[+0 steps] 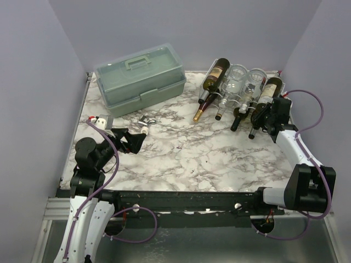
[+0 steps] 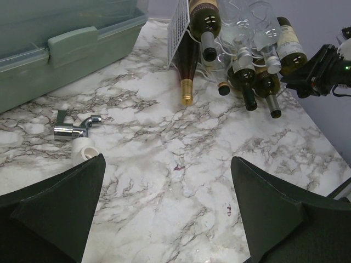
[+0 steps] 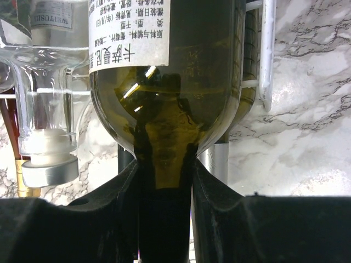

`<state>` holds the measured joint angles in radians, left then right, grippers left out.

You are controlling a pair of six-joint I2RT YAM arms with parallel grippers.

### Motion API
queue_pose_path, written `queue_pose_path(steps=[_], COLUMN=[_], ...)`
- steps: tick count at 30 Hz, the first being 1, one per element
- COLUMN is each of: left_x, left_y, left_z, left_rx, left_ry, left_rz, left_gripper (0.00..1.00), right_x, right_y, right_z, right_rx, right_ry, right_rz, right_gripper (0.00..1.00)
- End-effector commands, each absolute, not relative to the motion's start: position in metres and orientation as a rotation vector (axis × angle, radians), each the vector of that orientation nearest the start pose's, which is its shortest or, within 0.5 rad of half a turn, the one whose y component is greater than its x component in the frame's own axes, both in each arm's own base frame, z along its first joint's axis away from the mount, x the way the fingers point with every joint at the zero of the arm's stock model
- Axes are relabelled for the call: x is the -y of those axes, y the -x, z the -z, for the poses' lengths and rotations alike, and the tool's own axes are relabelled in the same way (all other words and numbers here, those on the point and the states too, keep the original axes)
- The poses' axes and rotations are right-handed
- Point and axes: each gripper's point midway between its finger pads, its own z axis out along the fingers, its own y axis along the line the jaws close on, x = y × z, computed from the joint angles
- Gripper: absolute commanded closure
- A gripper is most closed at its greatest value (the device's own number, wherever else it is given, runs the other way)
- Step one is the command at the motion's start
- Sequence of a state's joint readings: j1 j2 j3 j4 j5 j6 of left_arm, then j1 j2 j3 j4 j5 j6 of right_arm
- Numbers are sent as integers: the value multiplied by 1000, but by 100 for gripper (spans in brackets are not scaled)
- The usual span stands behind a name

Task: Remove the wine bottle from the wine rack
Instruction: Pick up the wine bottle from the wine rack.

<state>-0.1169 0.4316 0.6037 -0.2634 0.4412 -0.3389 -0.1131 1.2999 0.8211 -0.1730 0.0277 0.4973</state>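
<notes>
The white wire wine rack (image 1: pixel 229 99) stands at the back right and holds several bottles lying with their necks toward me. My right gripper (image 1: pixel 260 116) is shut on the neck of the rightmost wine bottle (image 1: pixel 270 89), which still lies in the rack. In the right wrist view this olive-green bottle (image 3: pixel 164 98) with a white label fills the frame, its neck clamped between my right gripper's (image 3: pixel 164 186) fingers, with a rack wire (image 3: pixel 267 55) beside it. My left gripper (image 1: pixel 134 139) is open and empty above the marble, far left of the rack; it also shows in the left wrist view (image 2: pixel 167 161).
A grey-green plastic toolbox (image 1: pixel 140 76) stands at the back left. A small chrome tap fitting (image 1: pixel 145 121) lies in front of it, also in the left wrist view (image 2: pixel 77 129). A dark bottle with a gold cap (image 1: pixel 204 107) slants down at the rack's left. Walls close in on three sides.
</notes>
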Motion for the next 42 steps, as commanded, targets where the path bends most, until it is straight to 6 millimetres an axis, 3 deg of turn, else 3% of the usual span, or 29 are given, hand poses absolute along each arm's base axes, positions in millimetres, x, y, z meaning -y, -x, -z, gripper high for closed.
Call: queue_pose_path(steps=[1,6,16,30,42], left_x=[110,110,111,112,112], left_y=[-223,-223,-223,-223,-222], left_z=[-268,-267,-266,-267,-268], left_rx=[-1673,-1677,-1677,-1675,-1670], left_ry=[-153,-152,-153,-158,-161], left_rz=[682,682,687,694,698], left_gripper=[2,2,2,2,1], right_x=[27,26,29,39,42], right_y=[-375,-374,-374,-367,-365], right_z=[-144,-158,-204,-251,-273], right_rx=[-2063,-2033,-1942,-1850,-1812], right_ry=[-677,-669,-612,-596,-597], right_rz=[-203,-214,-203,-189,-201], right_gripper=[82,100,100,100,100])
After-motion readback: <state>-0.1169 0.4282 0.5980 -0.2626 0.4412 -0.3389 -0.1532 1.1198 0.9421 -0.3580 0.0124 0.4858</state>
